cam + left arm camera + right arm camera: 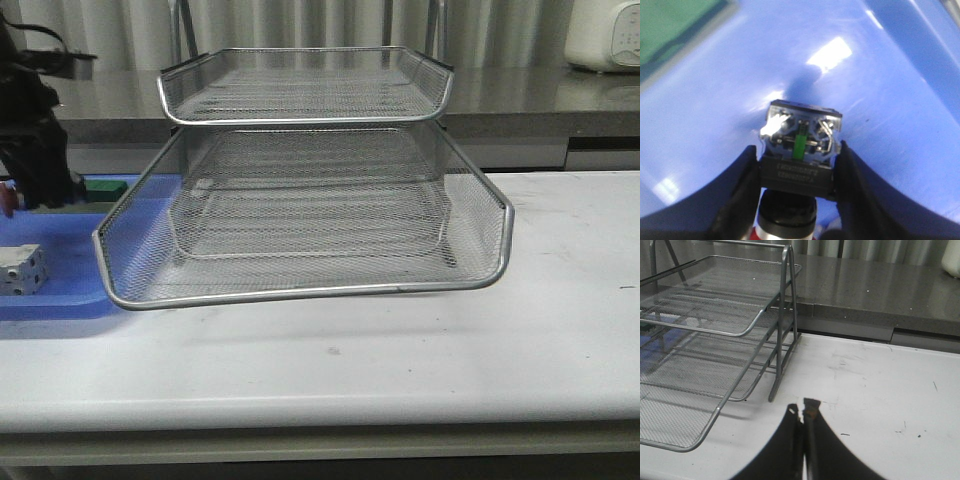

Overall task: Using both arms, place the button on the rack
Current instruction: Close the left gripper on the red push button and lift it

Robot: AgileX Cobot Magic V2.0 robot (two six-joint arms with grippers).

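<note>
Button (pixel 799 150) sits clamped between the left gripper's (pixel 797 200) fingers (pixel 740 195), just above the blue tray (pixel 890 90). Right gripper (pixel 804 412) is pressed closed, empty, over the white table (pixel 880 390) beside the wire rack (pixel 310 210).

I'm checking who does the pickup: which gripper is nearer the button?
Left. The left gripper is shut on the button over the blue tray. The right gripper is shut and empty, over the white table beside the rack.
</note>
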